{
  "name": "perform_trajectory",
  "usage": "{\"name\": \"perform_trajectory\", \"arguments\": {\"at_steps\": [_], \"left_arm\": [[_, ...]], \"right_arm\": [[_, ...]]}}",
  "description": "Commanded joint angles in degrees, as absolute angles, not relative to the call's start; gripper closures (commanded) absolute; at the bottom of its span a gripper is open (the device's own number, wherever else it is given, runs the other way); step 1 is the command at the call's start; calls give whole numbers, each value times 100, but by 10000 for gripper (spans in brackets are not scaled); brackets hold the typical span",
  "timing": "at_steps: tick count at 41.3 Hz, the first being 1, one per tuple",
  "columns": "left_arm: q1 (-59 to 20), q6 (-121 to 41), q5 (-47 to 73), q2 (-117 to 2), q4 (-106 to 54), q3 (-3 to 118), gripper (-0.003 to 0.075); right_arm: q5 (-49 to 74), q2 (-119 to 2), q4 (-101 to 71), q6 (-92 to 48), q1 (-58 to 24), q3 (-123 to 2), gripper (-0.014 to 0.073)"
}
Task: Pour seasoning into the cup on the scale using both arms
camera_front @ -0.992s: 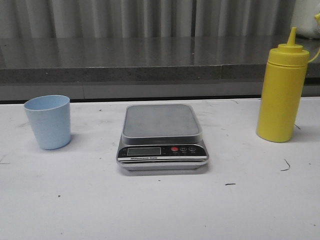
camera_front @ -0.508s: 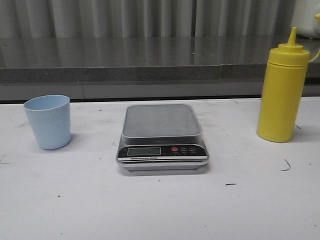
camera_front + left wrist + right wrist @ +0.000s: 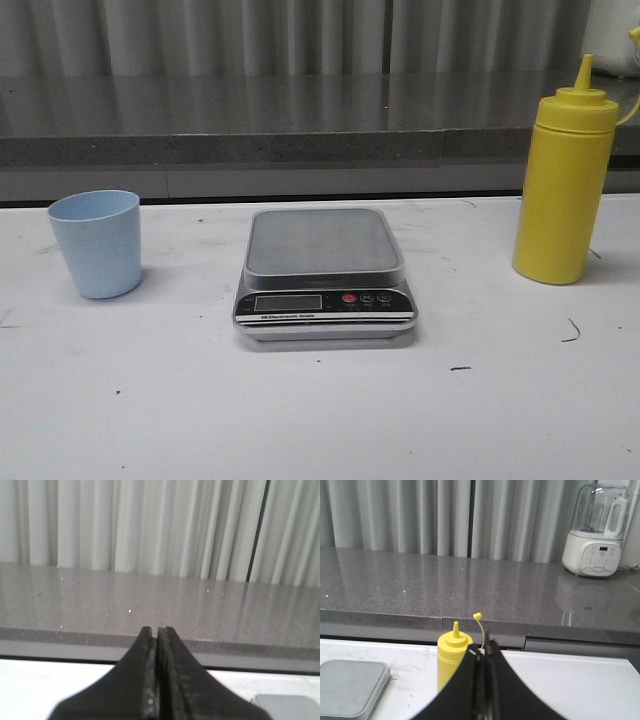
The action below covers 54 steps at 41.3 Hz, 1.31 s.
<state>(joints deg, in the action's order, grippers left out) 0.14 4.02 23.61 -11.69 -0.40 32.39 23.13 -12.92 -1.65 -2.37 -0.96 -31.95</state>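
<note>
Right pincer (image 3: 484, 680), fingers pressed together, hides the seasoning's (image 3: 451, 655) lower body.

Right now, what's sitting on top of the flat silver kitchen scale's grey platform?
Nothing: the flat silver kitchen scale has a bare grey platform. The small pale blue plastic cup stands on the table to its left, the tall yellow squeeze bottle to its right.

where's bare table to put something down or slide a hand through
Bare white table runs across the whole front, nearer than the scale. Open gaps lie between the cup and scale, and between scale and yellow bottle. The scale's platform is empty. Nowhere is crowded.
</note>
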Motion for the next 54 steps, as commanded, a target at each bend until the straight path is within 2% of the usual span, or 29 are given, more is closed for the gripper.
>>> {"name": "perform_trajectory", "arguments": {"at_steps": [1,17,36,38,40,42,44,48,51,54], "left_arm": [[6,442,2276,-1580,-85,3526,740],[6,442,2559,-2399,-85,3515,740],[6,442,2729,-2602,-63,3515,739],[6,442,2782,-2602,-63,3515,739],[6,442,2794,-2602,-53,3515,732],[6,442,2794,-2602,-42,3515,690],[6,442,2794,-2602,-42,3515,636],[6,442,2794,-2602,-42,3515,444],[6,442,2794,-2602,-42,3515,323],[6,442,2794,-2602,-42,3515,249]], "right_arm": [[2045,-1736,-96,-275,-68,-3408,662],[2747,-2789,-95,-275,-68,-3408,662],[3175,-3095,0,-275,-68,-3397,659],[3228,-3095,102,-275,-68,-3397,646],[3275,-3095,178,-275,-68,-3397,593],[3321,-3095,202,-275,-68,-3397,515],[3355,-3095,204,-275,-68,-3397,403],[3354,-3095,204,-275,-68,-3397,197],[3349,-3095,204,-275,-68,-3397,100],[3347,-3095,204,-275,-68,-3397,78]]}}
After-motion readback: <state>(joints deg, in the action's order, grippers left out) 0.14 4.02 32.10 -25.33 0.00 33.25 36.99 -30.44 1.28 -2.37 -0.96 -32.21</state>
